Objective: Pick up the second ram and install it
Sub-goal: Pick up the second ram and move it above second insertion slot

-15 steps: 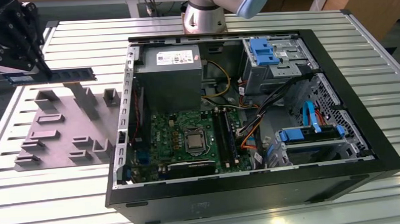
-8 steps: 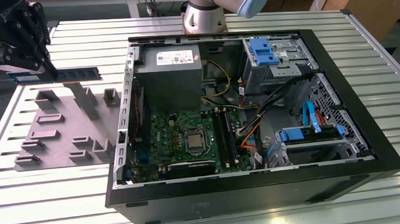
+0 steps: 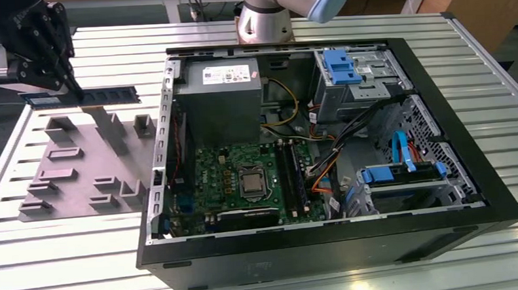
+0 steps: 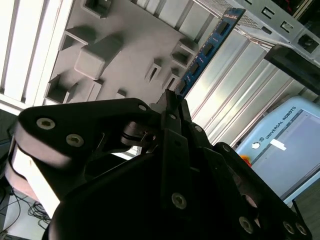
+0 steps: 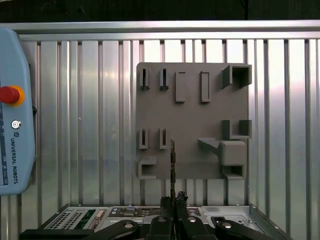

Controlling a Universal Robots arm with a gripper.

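The second ram (image 3: 108,96), a thin dark blue stick, hangs level above the far edge of the grey peg tray (image 3: 72,169) on the exterior view's left. My gripper (image 3: 71,93) is shut on the middle of it. In the second wrist view the ram (image 4: 207,47) reaches out from my gripper (image 4: 172,100) over the tray (image 4: 130,30). The first wrist view shows the ram (image 5: 172,162) edge-on, held by the gripper (image 5: 173,197) above the tray (image 5: 190,132). Black memory slots (image 3: 291,176) lie on the motherboard inside the open case.
The open computer case (image 3: 471,195) lies on the slatted metal table (image 3: 36,259), on the exterior view's right of the tray. Inside are a grey power supply (image 3: 218,101), cables and blue drive brackets (image 3: 339,66). A teach pendant (image 5: 12,125) lies on the table.
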